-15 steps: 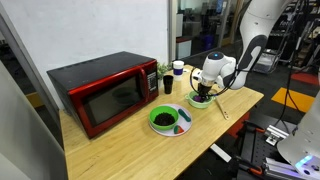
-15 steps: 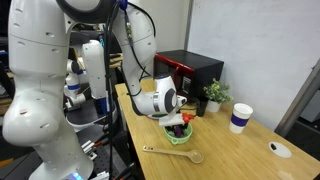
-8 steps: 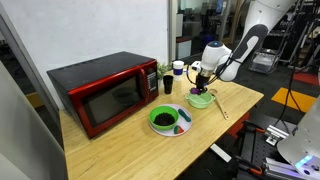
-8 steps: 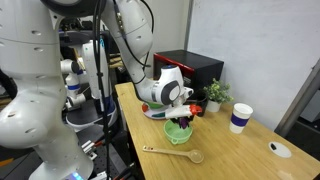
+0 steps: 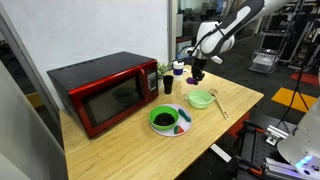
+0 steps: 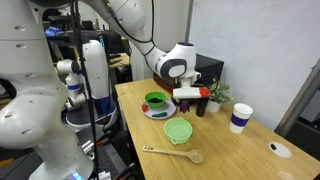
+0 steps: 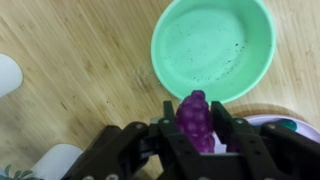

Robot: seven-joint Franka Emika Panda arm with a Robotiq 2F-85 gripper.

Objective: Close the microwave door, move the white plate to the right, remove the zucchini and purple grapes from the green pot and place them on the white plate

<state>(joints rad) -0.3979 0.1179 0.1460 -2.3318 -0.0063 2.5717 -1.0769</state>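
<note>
The wrist view shows the grip. There the end effector (image 7: pixel 193 128) is partly closed, its jaws pressed on either side of the purple grapes (image 7: pixel 193 112), above the bench (image 7: pixel 80 60) just beside the green pot (image 7: pixel 213 48). An exterior view adds the microwave door (image 5: pixel 108 100), sitting flush, and the white plate (image 5: pixel 175 131) lying near the pot. A second ago the end effector was down in the pot; it has since risen well above it.
</note>
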